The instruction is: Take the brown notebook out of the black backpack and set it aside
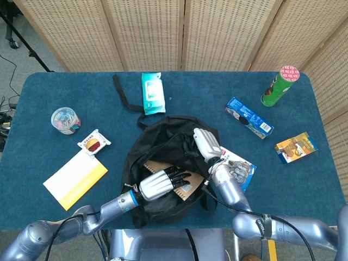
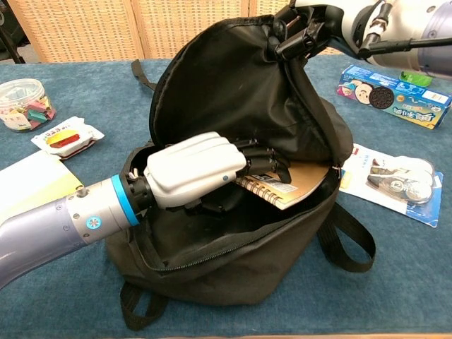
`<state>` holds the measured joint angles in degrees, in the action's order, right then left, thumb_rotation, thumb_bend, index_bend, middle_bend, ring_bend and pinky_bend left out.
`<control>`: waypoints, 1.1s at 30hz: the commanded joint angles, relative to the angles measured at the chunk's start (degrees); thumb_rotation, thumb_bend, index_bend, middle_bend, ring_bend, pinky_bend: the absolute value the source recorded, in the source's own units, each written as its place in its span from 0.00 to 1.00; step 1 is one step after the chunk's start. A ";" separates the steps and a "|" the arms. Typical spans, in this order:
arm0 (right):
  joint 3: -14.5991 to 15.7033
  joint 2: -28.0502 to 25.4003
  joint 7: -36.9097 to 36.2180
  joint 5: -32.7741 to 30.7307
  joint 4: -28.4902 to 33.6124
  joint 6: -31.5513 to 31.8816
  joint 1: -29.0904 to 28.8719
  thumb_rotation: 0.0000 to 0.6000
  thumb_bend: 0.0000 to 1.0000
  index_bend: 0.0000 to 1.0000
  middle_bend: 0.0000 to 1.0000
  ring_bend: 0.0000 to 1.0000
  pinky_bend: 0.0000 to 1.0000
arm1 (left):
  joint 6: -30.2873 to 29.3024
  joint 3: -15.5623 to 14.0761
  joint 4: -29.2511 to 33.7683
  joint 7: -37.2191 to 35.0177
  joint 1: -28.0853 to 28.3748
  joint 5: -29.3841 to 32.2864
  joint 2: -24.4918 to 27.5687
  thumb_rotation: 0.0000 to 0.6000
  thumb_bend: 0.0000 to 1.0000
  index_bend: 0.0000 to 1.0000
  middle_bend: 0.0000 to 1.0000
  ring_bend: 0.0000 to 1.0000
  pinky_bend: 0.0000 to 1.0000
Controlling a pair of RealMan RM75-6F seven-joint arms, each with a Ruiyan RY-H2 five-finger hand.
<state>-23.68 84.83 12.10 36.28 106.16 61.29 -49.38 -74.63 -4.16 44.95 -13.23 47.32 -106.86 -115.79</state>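
Observation:
The black backpack (image 1: 163, 142) lies open in the middle of the blue table, its mouth towards me. Inside it the brown spiral notebook (image 2: 304, 180) lies tilted, one corner raised. My left hand (image 2: 198, 169) reaches into the bag, and its dark fingers (image 2: 265, 159) curl over the notebook's spiral edge and grip it. My right hand (image 2: 305, 30) pinches the bag's upper flap (image 2: 233, 78) and holds it up. From above, the left hand (image 1: 161, 184) covers much of the notebook (image 1: 190, 188), and the right hand (image 1: 206, 142) sits at the bag's right rim.
A blister pack (image 1: 239, 169) lies right of the bag, touching it. Further right are a blue cookie box (image 1: 248, 118), an orange box (image 1: 295, 147) and a green can (image 1: 280, 85). A teal wipes pack (image 1: 153, 93) lies behind. A yellow booklet (image 1: 76, 178), snack packet (image 1: 94, 144) and clip jar (image 1: 65, 120) lie left.

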 commanded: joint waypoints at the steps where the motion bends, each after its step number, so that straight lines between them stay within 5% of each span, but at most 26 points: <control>1: 0.18 -0.14 -0.31 0.21 -0.53 0.10 0.22 1.00 0.72 0.71 0.70 0.57 0.57 | -3.65 -0.25 -0.85 -1.78 -0.85 -0.50 0.10 1.00 0.75 0.65 0.37 0.32 0.33; 5: 0.74 -0.40 -1.44 0.78 -1.72 -0.40 0.88 1.00 0.72 0.71 0.70 0.57 0.57 | -9.09 -0.70 -0.91 -5.31 -2.44 -0.92 1.42 1.00 0.74 0.77 0.47 0.35 0.34; 16: 1.78 -0.77 -2.93 1.20 -4.15 -1.53 1.81 1.00 0.72 0.71 0.70 0.57 0.57 | -16.50 -0.64 4.45 -10.72 -4.57 -0.72 7.11 1.00 0.74 0.79 0.51 0.37 0.36; 33: 3.18 -0.84 -3.18 1.04 -6.06 -2.38 2.79 1.00 0.72 0.71 0.70 0.57 0.57 | -20.33 0.59 27.58 -11.78 -5.60 -1.89 20.72 1.00 0.73 0.82 0.54 0.37 0.37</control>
<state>-20.54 84.01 8.88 37.29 100.06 58.91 -46.60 -94.44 -4.16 69.88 -24.68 41.77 -108.63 -96.93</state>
